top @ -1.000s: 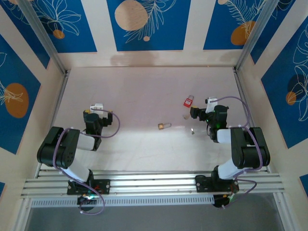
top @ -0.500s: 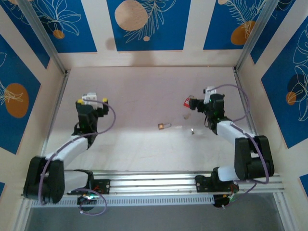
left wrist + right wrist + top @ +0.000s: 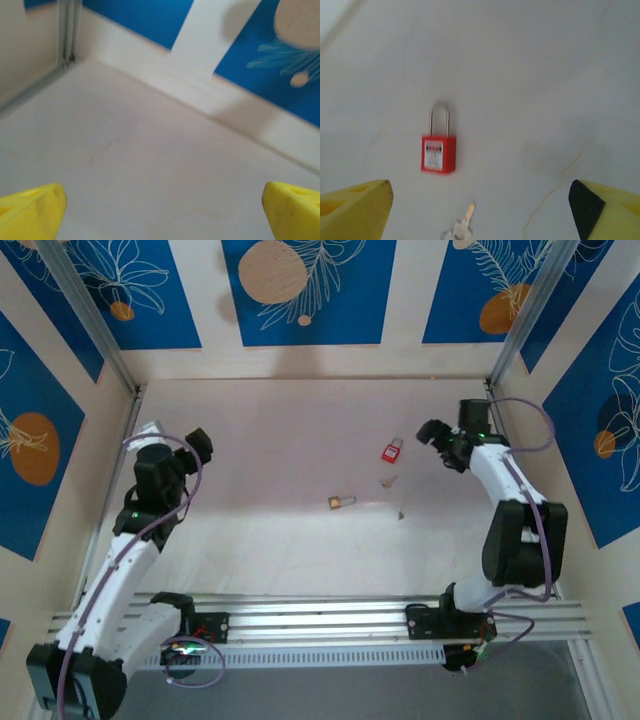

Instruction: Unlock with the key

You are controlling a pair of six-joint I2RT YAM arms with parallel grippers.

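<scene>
Right wrist: right end effector (image 3: 480, 200) spread wide over red padlock (image 3: 439, 154) and key (image 3: 465, 222); left end effector (image 3: 164, 200) spread near back wall (image 3: 200, 82)

blue leaf-print walls (image 3: 310, 320), pale tabletop (image 3: 280, 435)

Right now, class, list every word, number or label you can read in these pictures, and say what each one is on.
The label on the red padlock: blurred, unreadable.
The brass padlock: too small to tell.
Nothing else bears readable text.
</scene>
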